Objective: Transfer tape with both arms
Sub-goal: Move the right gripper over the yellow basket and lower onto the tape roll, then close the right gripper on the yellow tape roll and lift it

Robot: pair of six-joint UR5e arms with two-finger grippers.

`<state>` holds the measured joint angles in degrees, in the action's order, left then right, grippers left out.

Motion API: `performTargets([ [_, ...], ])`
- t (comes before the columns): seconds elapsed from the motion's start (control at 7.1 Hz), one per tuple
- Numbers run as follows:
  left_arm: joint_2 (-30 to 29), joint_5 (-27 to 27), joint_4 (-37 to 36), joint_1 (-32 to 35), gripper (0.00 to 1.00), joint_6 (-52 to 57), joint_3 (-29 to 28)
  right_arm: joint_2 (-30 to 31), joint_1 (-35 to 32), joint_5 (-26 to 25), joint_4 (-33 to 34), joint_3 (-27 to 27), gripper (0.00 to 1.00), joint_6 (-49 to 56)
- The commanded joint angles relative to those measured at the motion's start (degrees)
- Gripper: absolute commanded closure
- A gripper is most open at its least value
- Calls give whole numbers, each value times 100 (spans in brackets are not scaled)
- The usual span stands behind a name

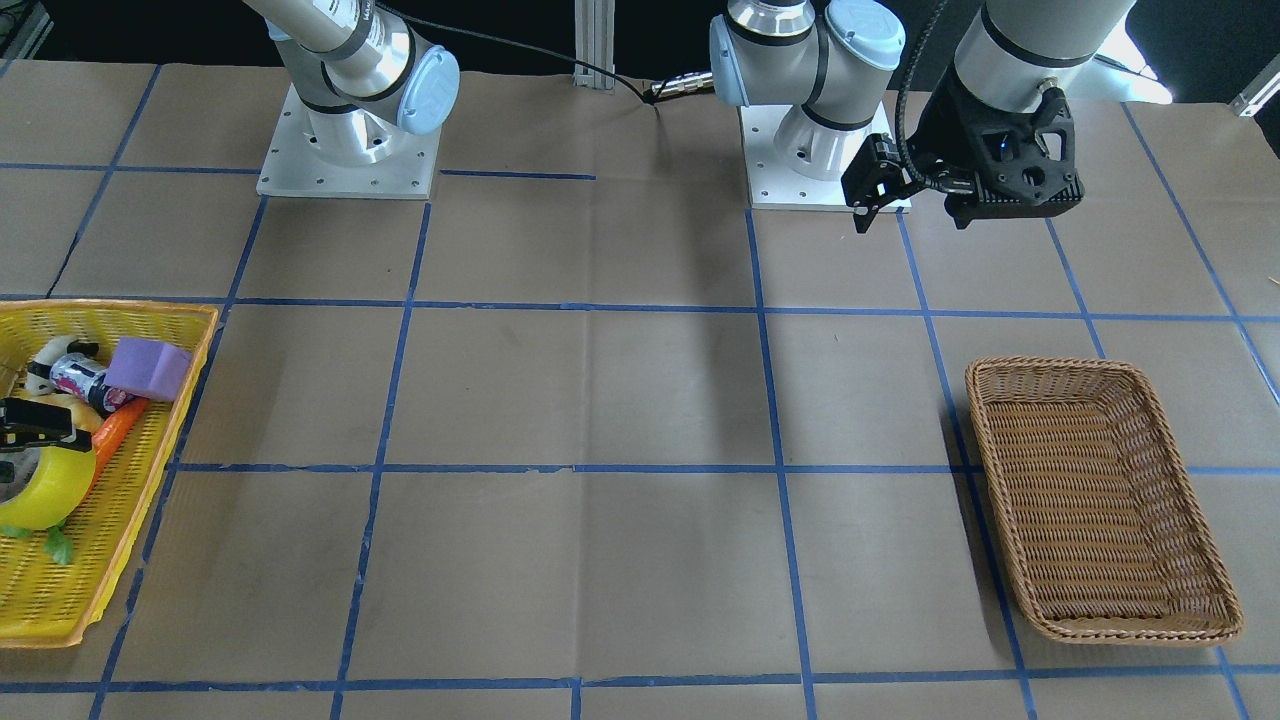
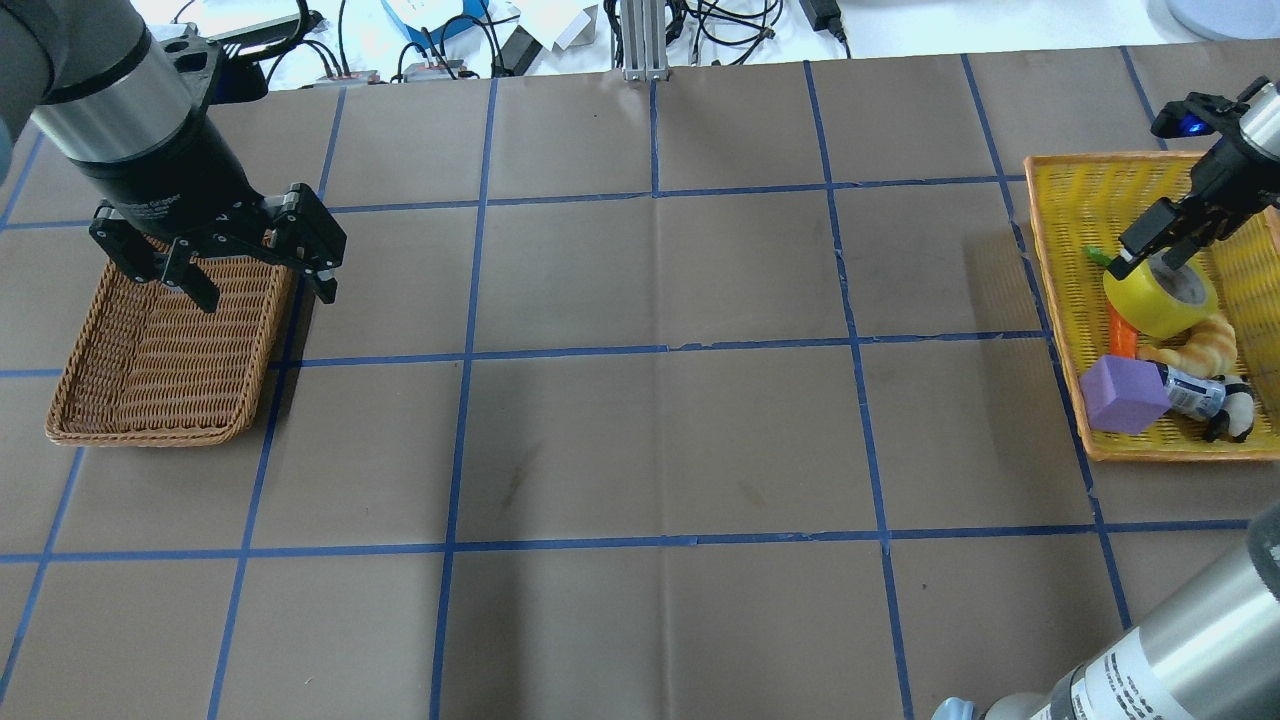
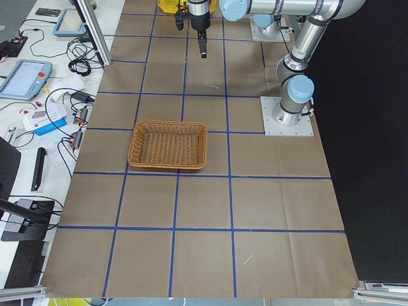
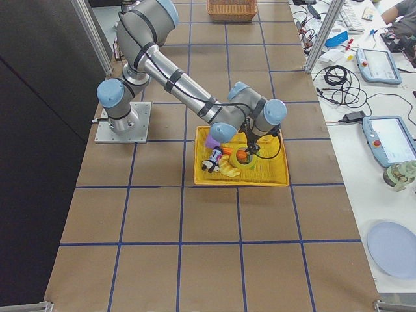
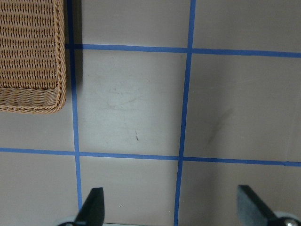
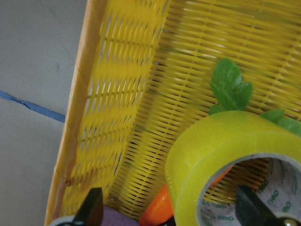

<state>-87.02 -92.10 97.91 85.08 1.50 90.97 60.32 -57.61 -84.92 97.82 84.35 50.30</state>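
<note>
I count two pincers, my left pincer (image 2: 267, 297) and right pincer (image 2: 1150, 262), two baskets, wicker basket (image 2: 140, 437) and yellow basket (image 2: 1090, 190), and one each of tape (image 2: 1150, 305), purple block (image 2: 1122, 393), carrot (image 2: 1120, 333), croissant (image 2: 1200, 345), can (image 2: 1190, 392).

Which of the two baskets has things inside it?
The yellow plastic basket, under the right tool: it holds the tape, a purple block and more. The brown wicker basket shows only its woven bottom.

Overhead: high, looking forward and down over the whole table (image 2: 640, 450).
Front: opposite side, facing back, steeply down.
Sides: table ends, distant, looking along it.
Left wrist: close, straight down; wicker basket (image 5: 28, 56) ahead-left of the jaws.
Right wrist: very close; tape (image 6: 211, 155) wall between the jaws, shared with overhead.
</note>
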Motion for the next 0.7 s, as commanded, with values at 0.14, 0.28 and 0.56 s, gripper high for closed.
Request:
performTargets([
  [0.14, -17, -1, -97, 0, 0, 0, 0, -37, 48, -16, 9, 134, 98, 15],
  [0.28, -17, -1, -97, 0, 0, 8, -9, -29, 48, 1, 27, 126, 100, 24],
  [0.56, -17, -1, -106, -9, 0, 9, -9, 154, 48, -8, -78, -102, 100, -142],
])
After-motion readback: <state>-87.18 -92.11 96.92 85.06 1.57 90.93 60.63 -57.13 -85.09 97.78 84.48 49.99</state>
